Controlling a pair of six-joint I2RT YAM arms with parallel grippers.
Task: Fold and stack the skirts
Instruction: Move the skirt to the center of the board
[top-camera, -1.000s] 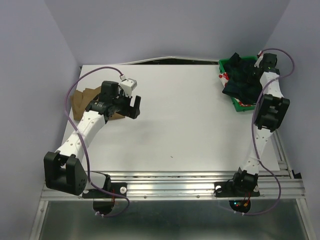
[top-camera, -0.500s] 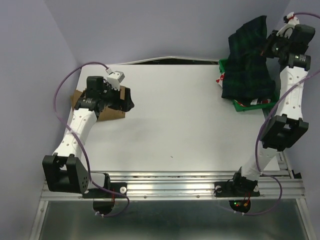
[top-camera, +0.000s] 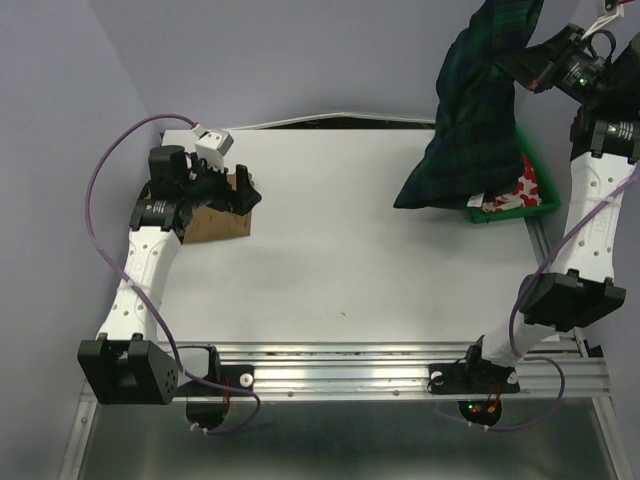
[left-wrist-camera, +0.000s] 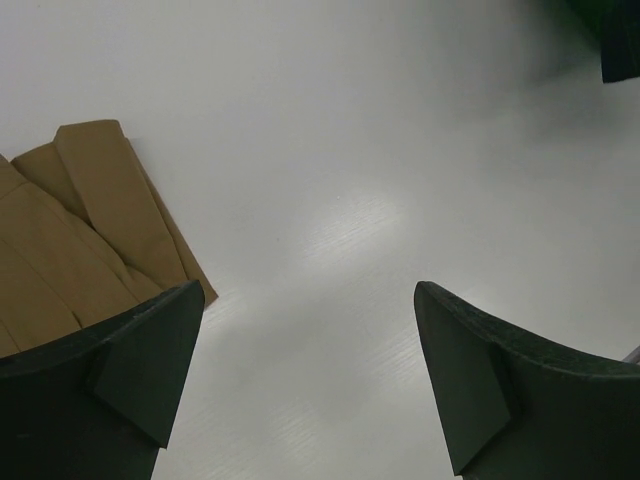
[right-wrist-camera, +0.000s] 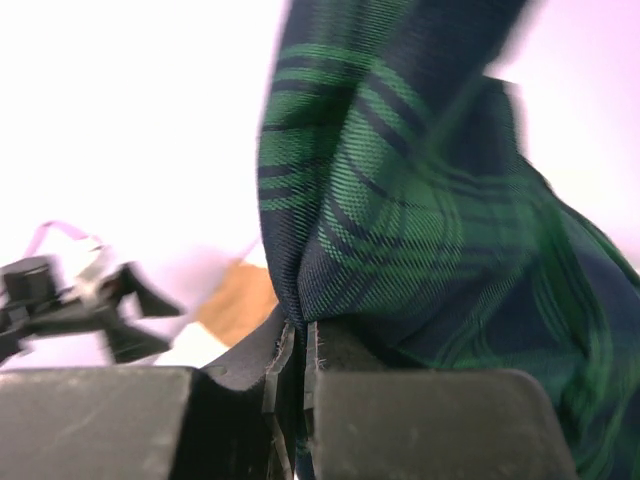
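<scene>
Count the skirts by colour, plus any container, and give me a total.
Dark green-navy plaid pleated fabric skirt: 1
Tan-brown pleated fabric skirt: 1
White fabric skirt with red flowers: 1
Green plastic bin: 1
Total: 4

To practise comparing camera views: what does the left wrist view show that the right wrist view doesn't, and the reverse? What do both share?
Left wrist only: the wide bare stretch of white table beside the tan skirt. Right wrist only: the right hand shut on an edge of the plaid skirt. Both: the left hand open wide above the white table, nothing between its fingers, and the tan skirt, lying on the table.
</scene>
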